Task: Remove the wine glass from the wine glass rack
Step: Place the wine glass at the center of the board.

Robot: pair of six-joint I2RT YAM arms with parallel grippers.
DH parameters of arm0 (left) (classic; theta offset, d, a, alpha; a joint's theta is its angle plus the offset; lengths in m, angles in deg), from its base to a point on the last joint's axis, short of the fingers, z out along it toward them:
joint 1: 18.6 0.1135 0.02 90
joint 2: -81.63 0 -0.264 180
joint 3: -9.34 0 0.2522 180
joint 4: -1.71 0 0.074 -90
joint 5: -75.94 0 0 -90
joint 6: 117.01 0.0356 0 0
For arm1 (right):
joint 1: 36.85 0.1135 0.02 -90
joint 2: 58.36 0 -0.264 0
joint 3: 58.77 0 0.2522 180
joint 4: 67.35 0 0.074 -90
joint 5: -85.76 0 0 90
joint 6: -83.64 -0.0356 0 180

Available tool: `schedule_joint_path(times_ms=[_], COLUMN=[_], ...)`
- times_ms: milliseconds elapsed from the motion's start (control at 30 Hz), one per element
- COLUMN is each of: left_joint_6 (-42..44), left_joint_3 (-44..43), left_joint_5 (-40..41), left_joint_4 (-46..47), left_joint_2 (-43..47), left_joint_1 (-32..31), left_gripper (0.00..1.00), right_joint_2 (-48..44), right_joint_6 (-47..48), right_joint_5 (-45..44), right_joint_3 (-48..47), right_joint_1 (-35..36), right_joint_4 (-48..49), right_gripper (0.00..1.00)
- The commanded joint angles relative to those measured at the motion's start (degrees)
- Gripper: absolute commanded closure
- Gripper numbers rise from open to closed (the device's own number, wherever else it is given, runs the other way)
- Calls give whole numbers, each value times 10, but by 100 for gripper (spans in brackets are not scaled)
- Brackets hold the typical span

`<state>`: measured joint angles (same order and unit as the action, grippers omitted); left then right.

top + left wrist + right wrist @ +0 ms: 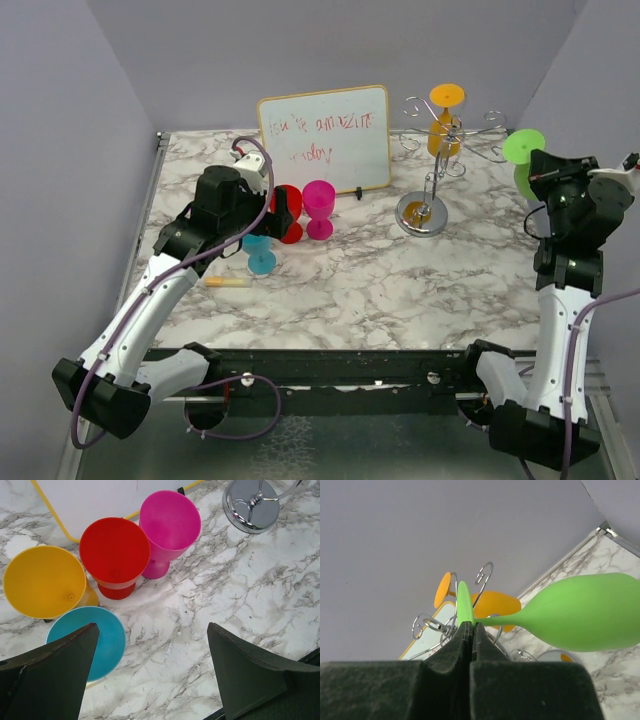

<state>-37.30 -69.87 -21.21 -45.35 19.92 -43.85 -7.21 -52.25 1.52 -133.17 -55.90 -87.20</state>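
The lime-green plastic wine glass [580,612] is already free of the thin silver wire rack with curled arms and a round shiny base [421,213]. It hangs in the air near the right edge of the marble-pattern table [380,280], well apart from the rack and to its right. The right gripper [471,630] has its jaws pressed together on the flat foot of this glass. The stem and bowl run out sideways from the fingers, so the long axis lies across the gripper, not along it.

In the top view the foot shows above the bowl, so I judge the glass is held roughly upside down. To stand it on the table, the wrist must turn the foot downward.

An orange plastic wine glass [441,135] hangs on the rack, foot up; the right arm is the nearer one to it. The left gripper [152,630] stands wide and holds nothing. It hovers over a yellow glass [45,582], a red glass [114,550], a pink glass [170,520] and a blue glass [105,640], near the whiteboard [325,135].
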Motion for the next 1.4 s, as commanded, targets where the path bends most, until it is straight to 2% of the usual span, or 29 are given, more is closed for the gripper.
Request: schedule_joint_path(times_ms=[0, 200, 367, 533, 633, 733, 867, 1000, 1133, 1233, 1367], left_joint_6=[1, -3, -2, -8, -11, -22, -33, -49, -78, -109, -135], left_joint_3=[-23, -14, -16, -10, -10, -15, -23, -29, -21, -7, 6], left_joint_5=[-8, -14, -32, -41, -48, -65, -110, -154, -233, -315, -418], left_joint_4=[4, 7, 6, 12, 13, 16, 27, 46, 89, 136, 197], left_joint_2=[4, 18, 23, 30, 33, 38, 32, 17, 5, -10, -34], left_joint_1=[-3, -3, -3, -3, -3, -3, -3, -3, -3, -3, -13], left_gripper=[9, 9, 8, 8, 7, 5, 3, 3, 3, 3, 6], right_joint_2=[-47, -129, -164, -168, -144, -111, -68, -45, -43, -41, -38], right_joint_6=[4, -9, -13, 12, 7, 42, 134, 160, 206, 213, 224], right_joint_5=[32, 3, 31, 180, 287, 387, 471, 554, 565, 580, 558], right_joint_3=[17, 45, 53, 83, 97, 91, 46, 50, 43, 43, 39], right_joint_1=[5, 16, 29, 37, 38, 39, 53, 84, 114, 140, 203], right_joint_4=[-98, -226, -256, -174, -135, -114, -181, -200, -236, -231, -220], right_gripper=[99, 99, 99, 99, 99, 99, 99, 99, 99, 99, 99])
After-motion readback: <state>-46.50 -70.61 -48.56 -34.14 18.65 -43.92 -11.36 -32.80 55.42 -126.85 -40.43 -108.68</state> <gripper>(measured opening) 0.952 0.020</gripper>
